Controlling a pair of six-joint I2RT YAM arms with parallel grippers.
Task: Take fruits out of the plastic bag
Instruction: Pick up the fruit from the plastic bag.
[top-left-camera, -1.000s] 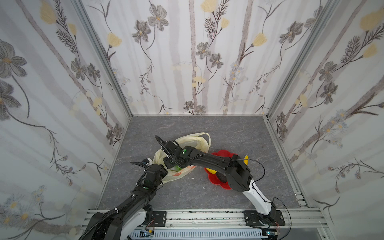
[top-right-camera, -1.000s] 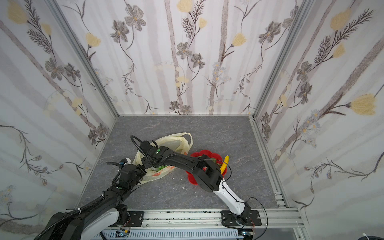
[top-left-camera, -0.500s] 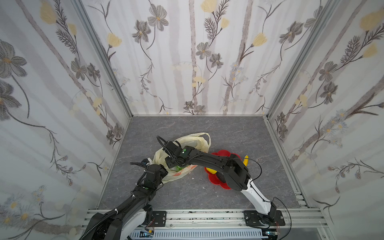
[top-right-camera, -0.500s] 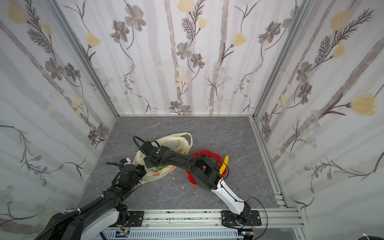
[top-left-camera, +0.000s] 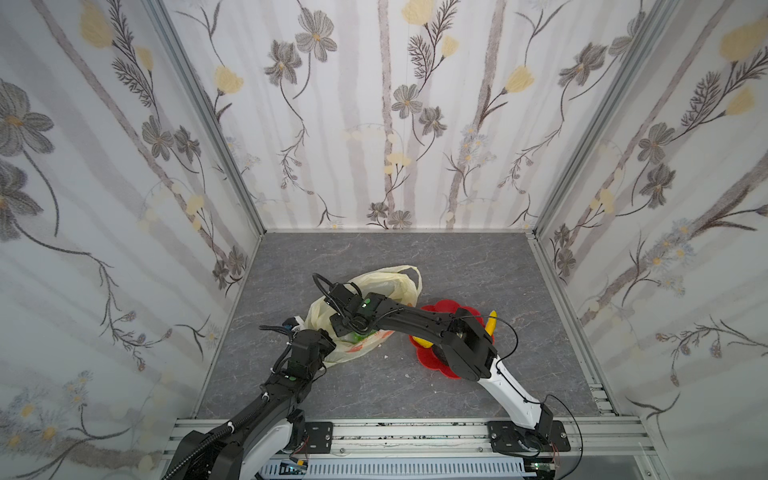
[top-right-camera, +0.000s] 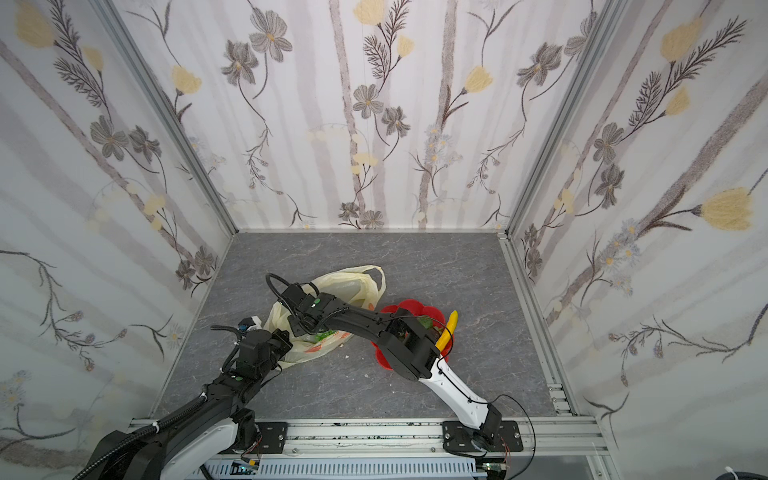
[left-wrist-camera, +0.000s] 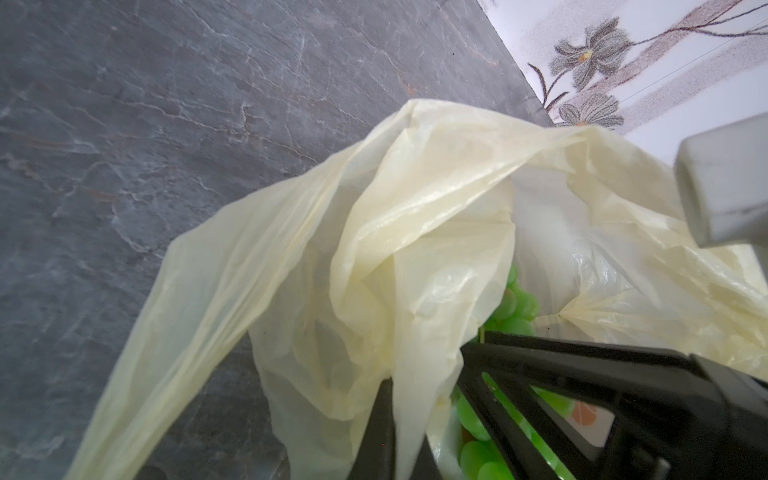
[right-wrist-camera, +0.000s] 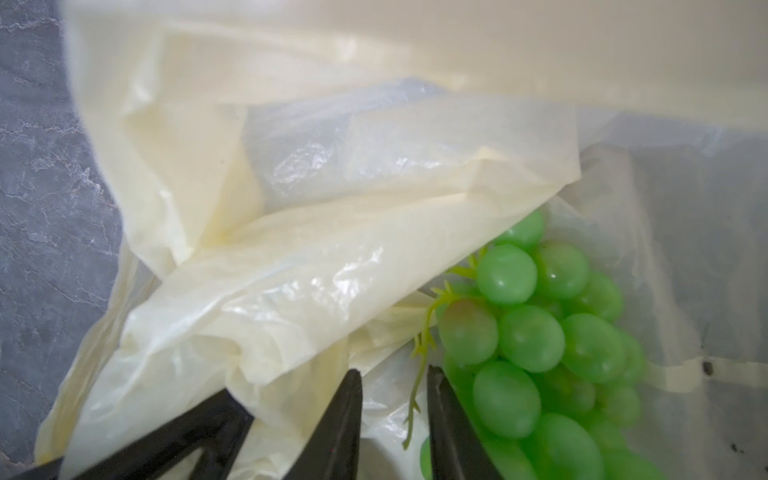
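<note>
The left gripper (left-wrist-camera: 424, 370) is clamped on a fold of the plastic bag (left-wrist-camera: 374, 216), whose film spreads away from its tips over the grey table (left-wrist-camera: 145, 124). The right gripper (right-wrist-camera: 392, 374) sits in the bag's mouth, jaws a narrow gap apart and pinching nothing. The thin stem of the grape bunch (right-wrist-camera: 540, 340) hangs in that gap, the grapes right beside one fingertip. The banana (top-left-camera: 491, 322) lies on the red plate (top-left-camera: 436, 305), well apart from both grippers.

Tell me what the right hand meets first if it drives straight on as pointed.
Probably the grape bunch: its stem lies in the open gap of the right hand. A fold of the plastic bag sits just beyond; depth is unclear.
</note>
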